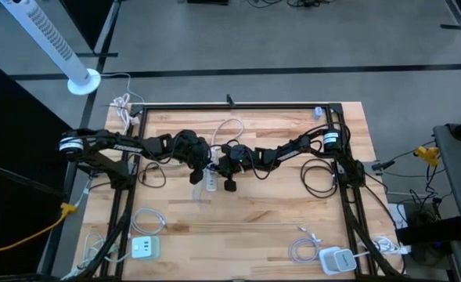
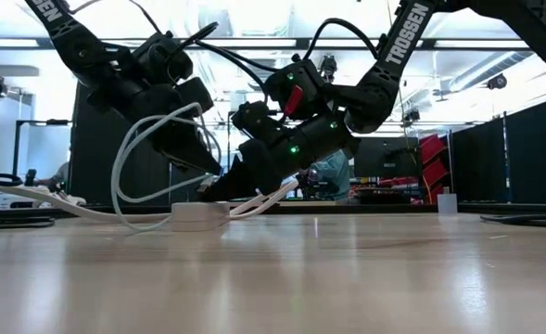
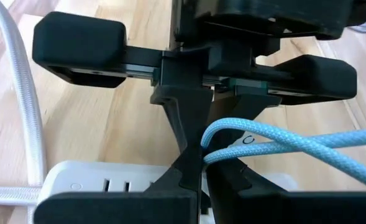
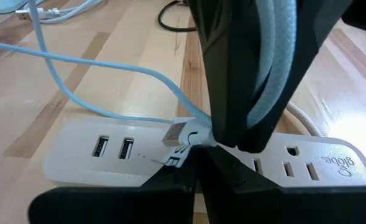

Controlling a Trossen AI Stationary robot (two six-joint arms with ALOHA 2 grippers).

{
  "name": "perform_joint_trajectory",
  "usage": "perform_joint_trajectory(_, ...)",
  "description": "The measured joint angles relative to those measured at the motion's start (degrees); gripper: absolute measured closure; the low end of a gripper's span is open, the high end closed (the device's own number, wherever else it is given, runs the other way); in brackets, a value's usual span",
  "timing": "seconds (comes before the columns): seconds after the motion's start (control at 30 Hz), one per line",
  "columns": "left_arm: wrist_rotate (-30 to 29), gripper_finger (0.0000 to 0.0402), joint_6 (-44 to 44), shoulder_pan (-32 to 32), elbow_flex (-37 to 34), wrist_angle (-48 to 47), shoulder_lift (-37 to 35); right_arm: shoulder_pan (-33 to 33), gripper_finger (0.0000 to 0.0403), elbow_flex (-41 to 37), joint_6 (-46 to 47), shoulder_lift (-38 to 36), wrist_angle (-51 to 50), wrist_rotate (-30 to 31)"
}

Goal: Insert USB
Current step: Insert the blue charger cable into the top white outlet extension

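Seeing my right gripper (image 4: 198, 146) clenched on the USB plug (image 4: 175, 133), just over the power strip (image 4: 96, 152) at table centre; left gripper (image 3: 195, 180) at its 9 o'clock, shut.

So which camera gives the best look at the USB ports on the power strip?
The right wrist view: two USB ports face the camera on the power strip, with the USB plug just above. The high and low views show only the strip's body; the left wrist view shows no ports clearly.
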Motion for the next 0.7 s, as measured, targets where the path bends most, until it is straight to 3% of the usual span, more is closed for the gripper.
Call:
perform_joint_trajectory(0.23,4.72,0.0401,-5.45,-3.05,-0.05,-1.48,-1.61,0.0,0.0403,0.0,-0.09,0.0,-0.01,0.02)
perform_joint_trajectory(0.47,-1.84,0.0401,-6.13,-9.02,-0.07,-2.39,-2.82,0.0,0.0403,0.0,-0.09,0.0,-0.01,0.02)
perform_joint_trajectory(0.7,-7.7,0.0401,-6.2,-9.22,-0.07,-4.5,-2.84,0.0,0.0403,0.0,-0.05,0.0,-0.06,0.02)
